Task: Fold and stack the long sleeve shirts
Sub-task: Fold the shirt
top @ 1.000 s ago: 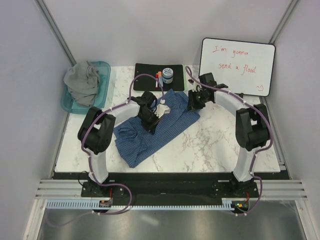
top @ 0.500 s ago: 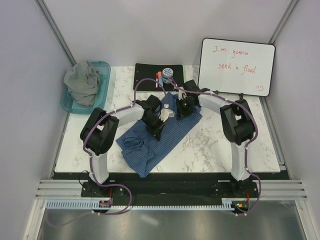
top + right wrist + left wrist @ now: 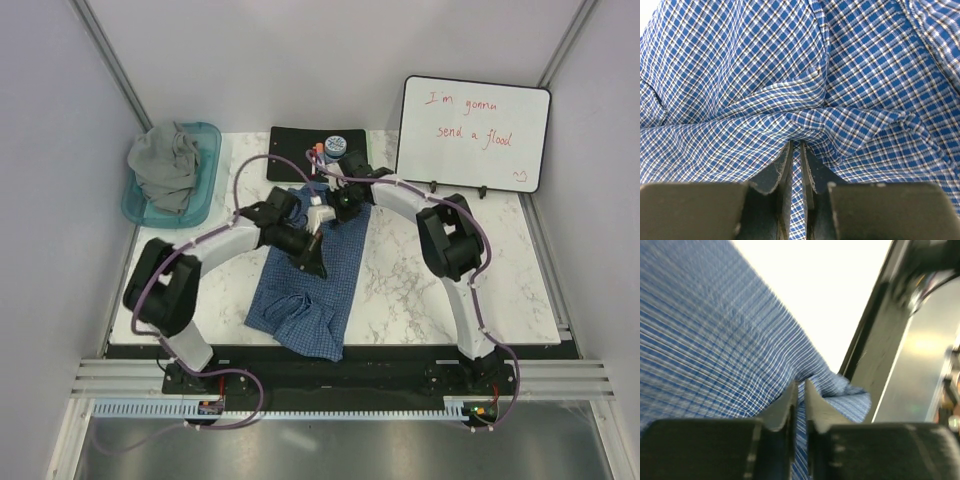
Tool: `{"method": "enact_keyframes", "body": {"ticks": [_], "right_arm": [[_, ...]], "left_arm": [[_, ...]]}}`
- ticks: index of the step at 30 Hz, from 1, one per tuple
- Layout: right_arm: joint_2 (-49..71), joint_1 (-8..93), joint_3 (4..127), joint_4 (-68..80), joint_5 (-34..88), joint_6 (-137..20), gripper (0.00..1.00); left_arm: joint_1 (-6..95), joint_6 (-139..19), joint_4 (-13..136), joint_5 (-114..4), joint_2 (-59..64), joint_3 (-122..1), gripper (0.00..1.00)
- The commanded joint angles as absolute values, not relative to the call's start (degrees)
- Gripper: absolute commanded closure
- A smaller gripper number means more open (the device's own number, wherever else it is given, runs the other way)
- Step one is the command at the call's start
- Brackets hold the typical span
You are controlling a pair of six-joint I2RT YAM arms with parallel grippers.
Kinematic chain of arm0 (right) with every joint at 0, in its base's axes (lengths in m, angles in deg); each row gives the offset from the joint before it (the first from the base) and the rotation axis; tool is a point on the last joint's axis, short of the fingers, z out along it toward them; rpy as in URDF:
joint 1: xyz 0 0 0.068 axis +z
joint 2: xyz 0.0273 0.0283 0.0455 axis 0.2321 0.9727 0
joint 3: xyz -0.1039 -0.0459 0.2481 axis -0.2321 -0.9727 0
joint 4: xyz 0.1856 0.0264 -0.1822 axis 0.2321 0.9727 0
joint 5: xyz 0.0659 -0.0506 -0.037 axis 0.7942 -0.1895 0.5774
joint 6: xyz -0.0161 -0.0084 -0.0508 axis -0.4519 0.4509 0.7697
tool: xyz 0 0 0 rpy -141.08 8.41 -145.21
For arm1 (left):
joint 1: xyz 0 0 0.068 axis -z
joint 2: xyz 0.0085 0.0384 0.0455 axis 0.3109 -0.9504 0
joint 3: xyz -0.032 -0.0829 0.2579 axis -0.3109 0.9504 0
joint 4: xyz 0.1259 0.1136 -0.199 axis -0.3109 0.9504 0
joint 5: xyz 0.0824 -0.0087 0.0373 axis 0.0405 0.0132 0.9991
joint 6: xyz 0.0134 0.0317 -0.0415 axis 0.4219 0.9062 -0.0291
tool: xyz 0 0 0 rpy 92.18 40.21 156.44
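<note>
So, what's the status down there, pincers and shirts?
Left pincer empty, right pincer pinched shut on blue-and-white checked woven shirt. Shirt partly bunched on marble table. Plain grey soft shirt sits in translucent teal plastic tub. Nothing in the way.

Open tabletop (image 3: pixel 440 290) right of the checked shirt (image 3: pixel 335 290), whiteboard (image 3: pixel 475 130) behind it

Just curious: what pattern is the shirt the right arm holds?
The shirt is blue-and-white check; right wrist view.

left wrist view blurred; checked shirt (image 3: pixel 715 365) runs off its edges; grey shirt (image 3: pixel 165 165) partly hidden inside tub (image 3: pixel 207 192).
</note>
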State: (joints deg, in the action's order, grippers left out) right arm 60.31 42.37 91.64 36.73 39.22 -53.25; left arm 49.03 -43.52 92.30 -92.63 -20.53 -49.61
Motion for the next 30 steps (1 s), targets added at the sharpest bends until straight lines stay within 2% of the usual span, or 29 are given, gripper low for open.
{"method": "enact_keyframes", "body": {"ticks": [1, 3, 4, 7, 10, 12, 16, 17, 20, 26, 30], "right_arm": [[65.9, 44.7, 97.2, 36.0, 40.1, -46.7, 0.82], [66.0, 44.9, 98.7, 36.0, 41.4, -44.2, 0.8], [65.6, 45.0, 99.0, 36.0, 43.0, -43.2, 0.8], [61.6, 45.0, 99.0, 36.8, 43.7, -40.8, 0.75], [55.5, 45.0, 98.5, 38.9, 44.2, -39.7, 0.66], [50.5, 44.9, 97.0, 41.5, 46.2, -40.0, 0.57], [44.9, 45.0, 92.5, 46.6, 51.3, -42.4, 0.52], [43.4, 45.1, 91.2, 47.1, 52.4, -43.7, 0.53], [41.5, 45.6, 85.3, 46.7, 57.2, -46.4, 0.55], [42.9, 49.5, 79.3, 44.2, 58.1, -46.7, 0.6], [45.5, 51.8, 80.1, 44.3, 58.0, -45.7, 0.62]], "left_arm": [[41.8, -50.4, 86.3, -101.1, -9.6, -51.0, 0.73], [39.5, -51.8, 86.3, -101.6, -6.3, -49.5, 0.66], [36.9, -52.2, 86.3, -101.9, -5.0, -48.8, 0.57], [32.5, -51.3, 86.6, -102.5, -1.0, -45.2, 0.41], [30.4, -40.1, 93.0, -100.0, 2.3, -43.7, 0.26], [30.4, -26.5, 98.8, -95.2, 4.2, -45.4, 0.21], [30.3, -1.9, 117.1, -90.5, 5.8, -47.6, 0.22], [30.3, 5.4, 118.6, -89.4, 7.2, -46.6, 0.22], [31.6, 14.1, 122.2, -86.1, 9.6, -42.9, 0.21], [41.4, 17.9, 122.1, -80.2, 14.2, -37.0, 0.17], [44.7, 14.5, 113.2, -78.1, 14.5, -34.1, 0.16]]}}
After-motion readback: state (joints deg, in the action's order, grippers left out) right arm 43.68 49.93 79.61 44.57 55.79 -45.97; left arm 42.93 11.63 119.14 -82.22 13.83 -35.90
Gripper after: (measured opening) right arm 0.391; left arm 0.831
